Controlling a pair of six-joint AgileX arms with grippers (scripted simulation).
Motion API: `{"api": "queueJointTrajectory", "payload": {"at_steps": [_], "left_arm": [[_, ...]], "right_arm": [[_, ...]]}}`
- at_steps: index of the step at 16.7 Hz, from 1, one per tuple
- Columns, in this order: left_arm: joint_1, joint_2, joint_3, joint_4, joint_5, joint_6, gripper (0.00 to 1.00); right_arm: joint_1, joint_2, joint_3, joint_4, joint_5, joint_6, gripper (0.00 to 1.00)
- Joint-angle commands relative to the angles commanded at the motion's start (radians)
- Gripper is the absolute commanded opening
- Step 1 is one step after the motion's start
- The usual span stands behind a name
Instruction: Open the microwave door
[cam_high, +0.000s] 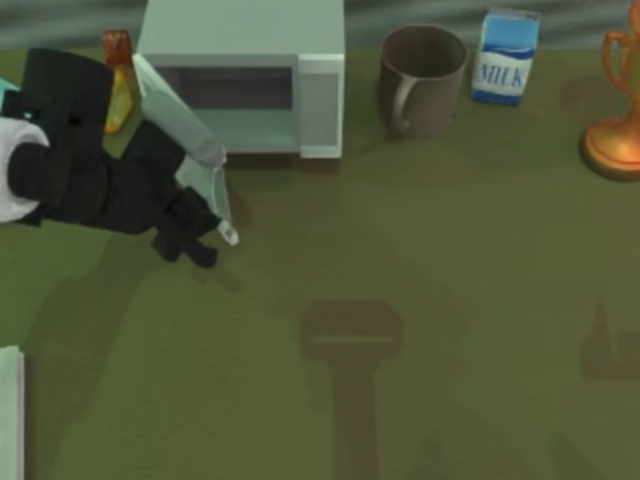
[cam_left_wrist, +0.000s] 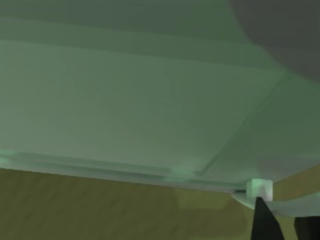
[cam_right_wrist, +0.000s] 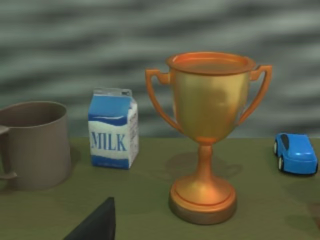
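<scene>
The pale grey-green microwave (cam_high: 250, 30) stands at the back left of the table, its cavity showing. The microwave door (cam_high: 190, 130) has swung out toward the table's left front, hinged at the left. My left gripper (cam_high: 198, 243) is at the door's free end, shut on the light handle strip (cam_high: 228, 235). In the left wrist view the door (cam_left_wrist: 125, 100) fills the picture, and the gripper (cam_left_wrist: 280, 212) has its dark fingers just under the handle's pale end (cam_left_wrist: 260, 189). My right arm is out of the top view. Only one dark fingertip (cam_right_wrist: 102, 220) of it shows in the right wrist view.
A brown mug (cam_high: 420, 80), a milk carton (cam_high: 505, 57) and an orange trophy (cam_high: 618, 110) stand right of the microwave. An orange bottle (cam_high: 120, 80) is behind my left arm. A blue toy car (cam_right_wrist: 296, 152) sits beyond the trophy (cam_right_wrist: 207, 130). A pale object (cam_high: 10, 410) lies at the front left edge.
</scene>
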Motion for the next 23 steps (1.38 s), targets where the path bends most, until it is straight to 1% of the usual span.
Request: {"api": "queueJointTrajectory", "payload": {"at_steps": [4,12,23], "left_arm": [[-0.005,0.0,-0.004,-0.002,0.007,-0.001,0.0],[0.039,0.0,0.007,-0.045,0.055,0.091,0.0],[0.039,0.0,0.007,-0.046,0.056,0.092,0.0]], "right_arm": [[0.0,0.0,0.0,0.0,0.0,0.0,1.0],[0.0,0.0,0.0,0.0,0.0,0.0,1.0],[0.0,0.0,0.0,0.0,0.0,0.0,1.0]]}}
